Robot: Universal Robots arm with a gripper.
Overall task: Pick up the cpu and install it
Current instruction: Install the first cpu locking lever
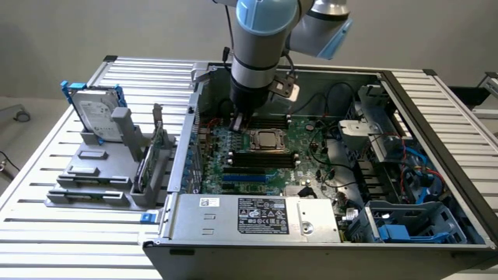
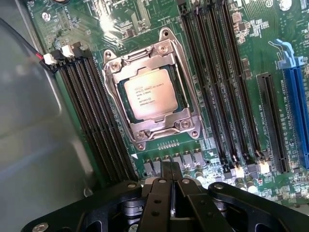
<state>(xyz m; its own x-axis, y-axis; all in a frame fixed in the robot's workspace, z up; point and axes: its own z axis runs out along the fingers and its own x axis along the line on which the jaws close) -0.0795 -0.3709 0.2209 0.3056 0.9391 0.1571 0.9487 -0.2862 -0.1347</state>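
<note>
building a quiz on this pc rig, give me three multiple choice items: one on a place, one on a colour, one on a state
1. Where is the small square silver-topped cpu?
A. On the grey slatted table
B. In the metal-framed socket on the green motherboard
C. In the grey parts holder

2. What colour is the frame around the large silver-labelled hard drive?
A. Blue
B. Red
C. Yellow

3. What is the black gripper holding?
A. The cpu
B. A cable
C. Nothing

Answers:
1 B: the wrist view shows the chip lying flat inside the socket frame.
2 A: blue edges show at the drive's top corner, standing in the holder at the exterior view's left.
3 C: the fingers sit closed together beside the socket, with the cpu apart from them.
</note>
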